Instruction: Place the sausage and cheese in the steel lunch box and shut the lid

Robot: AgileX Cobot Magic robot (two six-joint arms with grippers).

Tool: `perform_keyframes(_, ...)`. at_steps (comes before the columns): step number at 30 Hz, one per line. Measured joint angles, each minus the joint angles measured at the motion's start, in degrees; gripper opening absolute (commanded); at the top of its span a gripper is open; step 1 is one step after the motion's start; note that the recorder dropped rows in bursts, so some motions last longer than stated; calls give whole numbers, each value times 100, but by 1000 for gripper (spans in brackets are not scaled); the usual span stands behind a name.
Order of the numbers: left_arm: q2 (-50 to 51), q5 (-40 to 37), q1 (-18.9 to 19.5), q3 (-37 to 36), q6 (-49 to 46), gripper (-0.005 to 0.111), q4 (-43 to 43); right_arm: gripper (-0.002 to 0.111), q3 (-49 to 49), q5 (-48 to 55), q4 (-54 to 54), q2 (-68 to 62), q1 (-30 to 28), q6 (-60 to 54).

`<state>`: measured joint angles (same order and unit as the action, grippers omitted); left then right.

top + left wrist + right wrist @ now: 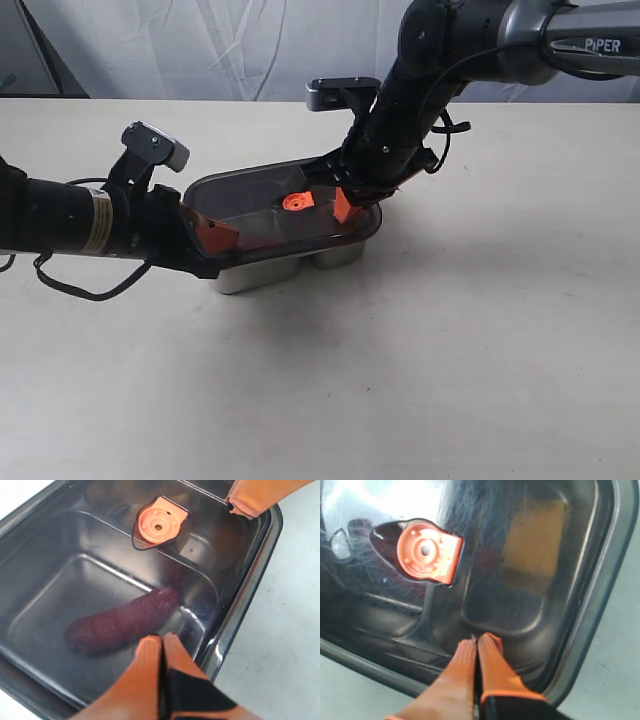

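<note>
I have the lid [262,200] lying over the steel lunch box [250,275] in the middle of the desk [470,350]; whether it is seated all round I cannot tell. Through its smoky plastic I make out the sausage [120,622] in one compartment and the cheese [535,545] as a dull yellow block in the other, so both are inside. My left end effector [161,639] has its fingers pressed together on nothing, tips apparently down on one end of the lid. My right end effector [477,641] is closed the same way, tips on the other end, near the orange valve tab [425,552] but clear of it. I judge the lid to be light, stiff and glossy, so closed tips could skate across it, and the seal probably wants firm, even pressure. I would press close to the rim at both ends, not on the tab, since the thin steel box could slide on the smooth desk under a lopsided push.
</note>
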<state>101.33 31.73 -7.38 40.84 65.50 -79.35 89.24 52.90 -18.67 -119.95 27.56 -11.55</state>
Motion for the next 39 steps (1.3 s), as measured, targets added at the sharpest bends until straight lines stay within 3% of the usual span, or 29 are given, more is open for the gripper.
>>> perform_keyframes(39, -601, 73, -11, 76, 272, 0, -517, -1, -84, -564, -85, 555, 0, -13)
